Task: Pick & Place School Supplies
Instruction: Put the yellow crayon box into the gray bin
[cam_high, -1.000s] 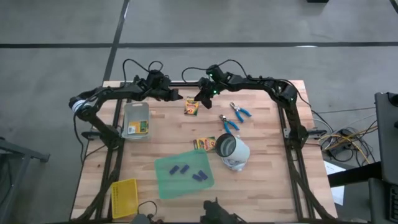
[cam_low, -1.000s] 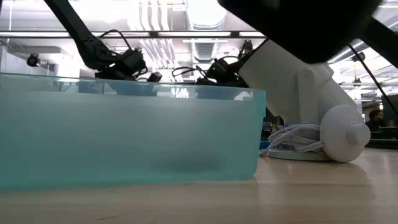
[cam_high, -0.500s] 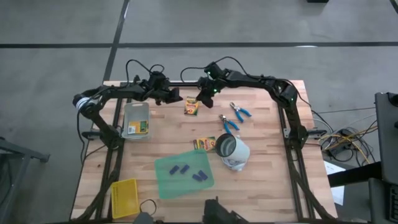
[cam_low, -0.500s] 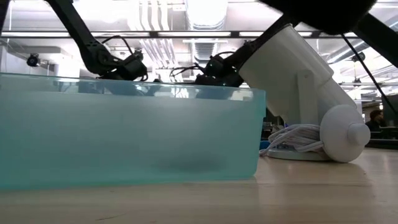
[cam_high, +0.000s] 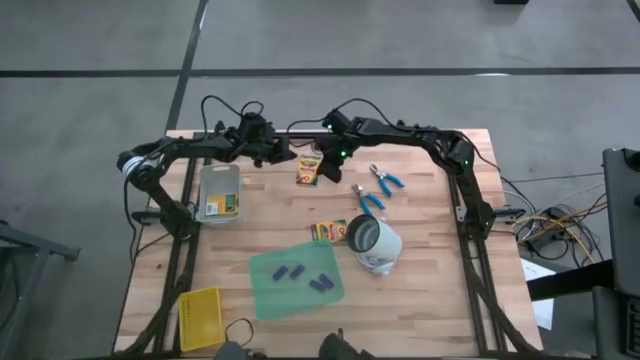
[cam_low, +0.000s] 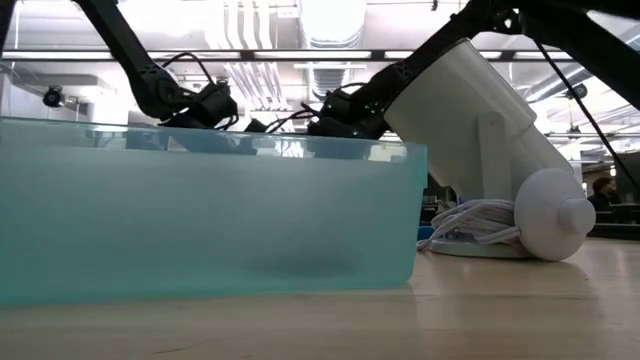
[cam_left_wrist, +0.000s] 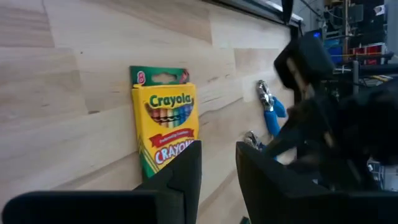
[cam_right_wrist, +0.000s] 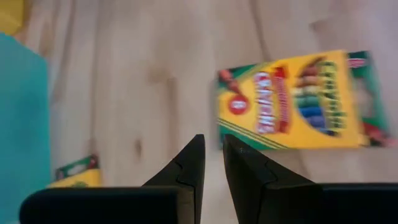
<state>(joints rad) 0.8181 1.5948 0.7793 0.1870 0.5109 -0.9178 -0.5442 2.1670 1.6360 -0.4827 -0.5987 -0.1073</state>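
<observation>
A yellow-and-green crayon box (cam_high: 307, 171) lies flat near the table's far edge, between my two grippers. My left gripper (cam_high: 287, 157) hovers just left of it, its fingers a narrow gap apart; its wrist view shows the box (cam_left_wrist: 165, 127) ahead. My right gripper (cam_high: 323, 163) hangs just right of the box (cam_right_wrist: 292, 102), fingers almost together, touching nothing. A second crayon box (cam_high: 328, 231) lies mid-table and a third (cam_high: 221, 207) lies in a grey tray. Two blue-handled tools (cam_high: 385, 179) (cam_high: 367, 198) lie right of centre. Purple-blue pieces (cam_high: 290, 271) rest in the green bin.
A white lamp-like object with a coiled cord (cam_high: 376, 244) lies mid-table beside the second crayon box. The translucent green bin (cam_high: 262, 296) sits toward the near edge and its wall (cam_low: 200, 220) blocks much of the low view. A yellow mesh basket (cam_high: 200, 318) stands at the near left corner.
My right gripper has swung down and toward the table's near edge, coming close to the right side of the far crayon box. My left gripper has edged slightly toward the same box. No object has moved.
</observation>
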